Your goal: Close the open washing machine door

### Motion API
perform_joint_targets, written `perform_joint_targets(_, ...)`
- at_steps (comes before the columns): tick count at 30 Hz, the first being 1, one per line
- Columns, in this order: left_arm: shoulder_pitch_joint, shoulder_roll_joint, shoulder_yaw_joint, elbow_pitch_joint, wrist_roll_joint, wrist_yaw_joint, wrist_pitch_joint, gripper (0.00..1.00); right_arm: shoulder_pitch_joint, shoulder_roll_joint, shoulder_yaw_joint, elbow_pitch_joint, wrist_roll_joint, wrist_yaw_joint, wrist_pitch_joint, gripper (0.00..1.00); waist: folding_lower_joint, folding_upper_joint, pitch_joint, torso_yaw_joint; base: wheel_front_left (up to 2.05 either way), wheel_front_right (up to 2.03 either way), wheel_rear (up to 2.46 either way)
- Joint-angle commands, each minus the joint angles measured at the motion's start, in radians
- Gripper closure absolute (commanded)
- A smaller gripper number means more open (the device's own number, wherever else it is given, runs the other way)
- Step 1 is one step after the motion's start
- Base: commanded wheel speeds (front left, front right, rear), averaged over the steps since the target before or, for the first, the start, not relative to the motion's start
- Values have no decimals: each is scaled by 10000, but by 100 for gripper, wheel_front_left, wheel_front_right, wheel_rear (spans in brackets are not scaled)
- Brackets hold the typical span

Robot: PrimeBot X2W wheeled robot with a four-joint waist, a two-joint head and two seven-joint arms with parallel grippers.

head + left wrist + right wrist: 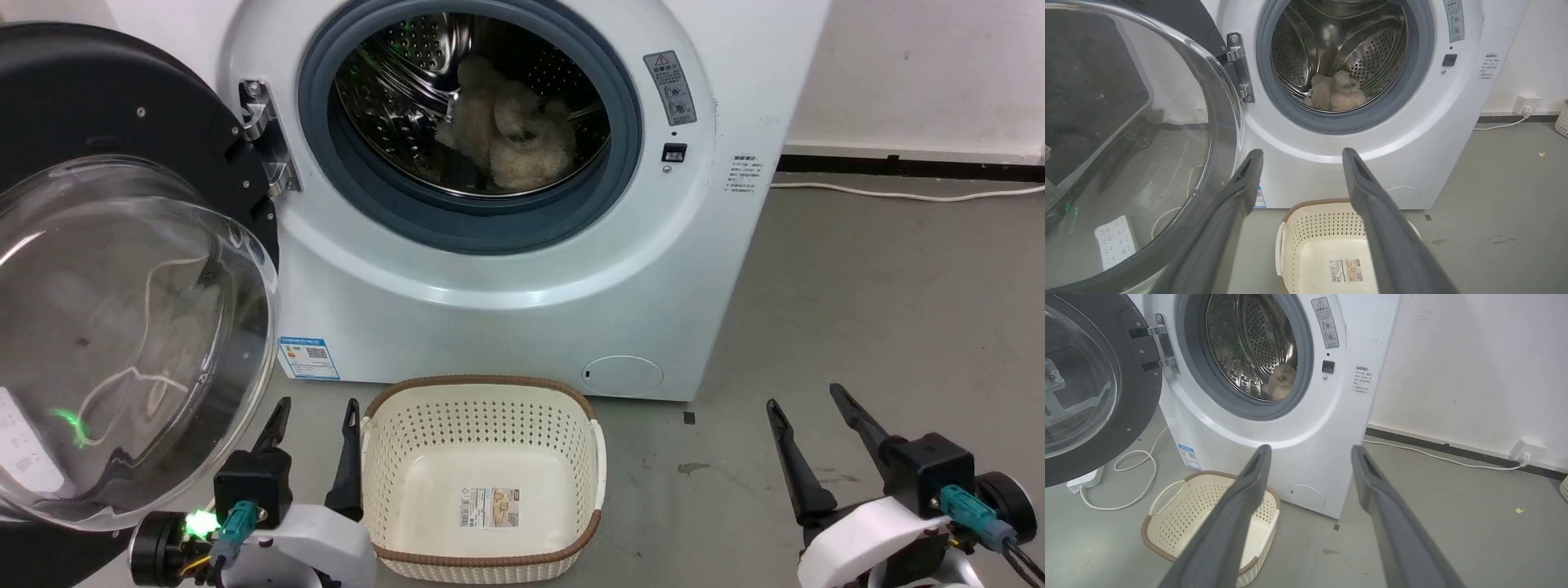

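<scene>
The washing machine door (131, 310), a large round panel with a glossy black rim and a bulging clear glass bowl, stands swung wide open on its metal hinge (265, 139) at the left of the white washing machine's (506, 278) mouth, with the bowl facing in towards me. It pivots about an upright axis at that hinge, so I judge it must sweep rightwards to meet the grey-blue rubber ring (392, 204). My left hand (317, 408) sits low, just beside the bowl's lower right edge, fingers parted and holding nothing. The door lies to its left and above. My right hand (804, 398), equally spread and empty, is well apart from the door, past the cream perforated plastic basket (482, 425) on the grey floor. The left is plainly nearer, but it is on the bowl side, so I expect to reach round the rim to push. A beige fluffy bundle (510, 131) lies in the drum.
</scene>
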Motion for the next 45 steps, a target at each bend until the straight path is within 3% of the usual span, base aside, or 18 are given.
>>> perform_joint_targets(1, -4, 1, -18, 31, -10, -39, -80, 0, 82, 3, -28, 14, 115, 0, -95, 0, 0, -1, -2, 10, 0, 0, 0)
perform_joint_targets(13, 47, 16, -90, 118, -41, -91, -331, 0, 215, 7, -10, 67, 173, 1, -346, 0, 0, -1, -50, 354, 0, 0, 0)
perform_joint_targets(25, 132, 54, -147, 192, -64, -156, -582, 0, 332, 9, 224, 194, 188, 2, -596, 0, 0, -1, -125, 1128, 0, 0, 0)
perform_joint_targets(45, 491, 55, -6, -90, -138, 2, -999, 0, -118, -280, 1314, 752, 519, 3, -1014, 0, 0, -1, 35, 2192, 0, 0, 0)
